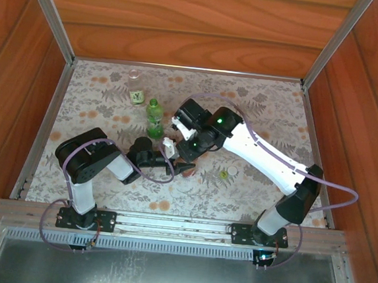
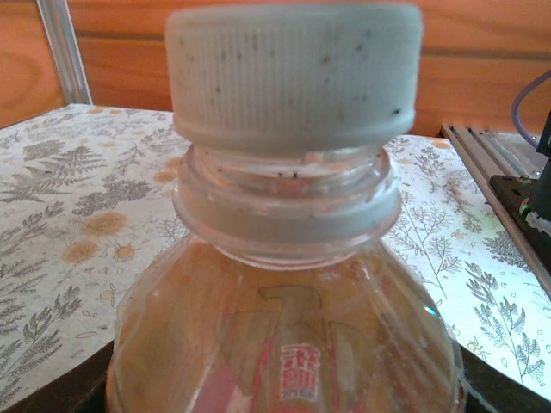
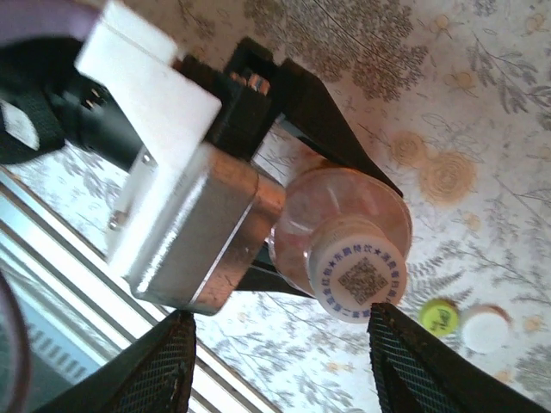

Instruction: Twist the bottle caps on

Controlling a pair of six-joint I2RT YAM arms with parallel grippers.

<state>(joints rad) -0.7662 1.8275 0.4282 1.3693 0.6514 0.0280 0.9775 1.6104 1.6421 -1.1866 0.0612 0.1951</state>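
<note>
Tablecloth [image 1: 93,100] (floral, ferny) beneath amber bottle [image 2: 284,335] — wooden walls [image 1: 185,28]

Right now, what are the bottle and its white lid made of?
The bottle looks like thin clear plastic: glossy, see-through, with moulded creases. Its white cap looks like duller, solid plastic, with fine ridges running round its side.

Top looks down; 2 wrists close, sharing amber bottle [image 2: 284,344] [image 3: 344,202]

Floral-covered table [image 1: 278,109]: green bottle [image 1: 154,118] and labelled bottle [image 1: 137,97] stand upright, upper centre-left. Yellow-green cap [image 1: 224,174] and white cap [image 3: 485,329] lie side by side, centre-right.
</note>
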